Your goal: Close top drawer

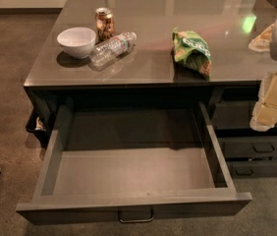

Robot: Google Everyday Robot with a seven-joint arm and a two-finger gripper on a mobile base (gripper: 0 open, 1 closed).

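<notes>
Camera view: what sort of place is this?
Probably an office break area or kitchenette, though that is a guess: a dark counter over drawers, carrying a white bowl, a water bottle and a green chip bag. The top drawer stands open; the gripper hangs at the right edge.

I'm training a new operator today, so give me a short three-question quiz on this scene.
1. True or false: the top drawer is pulled out and has nothing in it.
2. Which one lies on its side on the counter? A) the bowl B) the can C) the bottle
3. Fill in: the gripper hangs at the picture's ____ edge, in front of the narrower drawers, well away from the handle.

Key: 1 true; 2 C; 3 right.
</notes>
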